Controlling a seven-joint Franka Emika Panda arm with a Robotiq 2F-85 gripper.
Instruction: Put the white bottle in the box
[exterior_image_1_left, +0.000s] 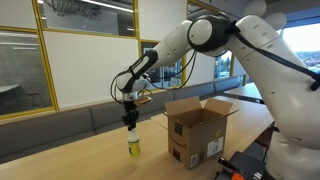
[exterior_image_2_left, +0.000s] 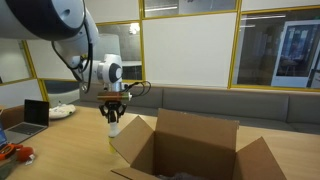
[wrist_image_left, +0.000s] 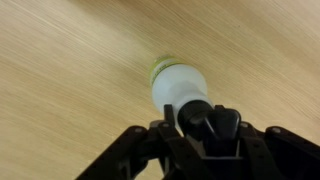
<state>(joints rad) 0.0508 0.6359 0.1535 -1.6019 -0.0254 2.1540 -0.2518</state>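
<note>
1. The box (exterior_image_2_left: 190, 150): brown corrugated carton, nearest in an exterior view. It stands upright on the tabletop (exterior_image_1_left: 80, 150) with its top open and four flaps spread outward. A black-and-white label (exterior_image_1_left: 213, 148) is on one side.
2. The white bottle (exterior_image_2_left: 114, 127): pale body with a black sprayer head, upright, outside the box. It is just beyond a box flap and apart from the carton, on the side away from the label. Its base is at the wood surface; contact cannot be confirmed.
3. End effector (exterior_image_2_left: 113, 118): directly above the bottle and pointing straight down. In the wrist view its fingers (wrist_image_left: 225, 122) closely flank the sprayer head. Whether they press on it cannot be told.
4. Laptop (exterior_image_2_left: 37, 112): open, farther from the box than the bottle.
5. Grey bench (exterior_image_2_left: 220, 103): behind the box, along the glazed wall.
</note>
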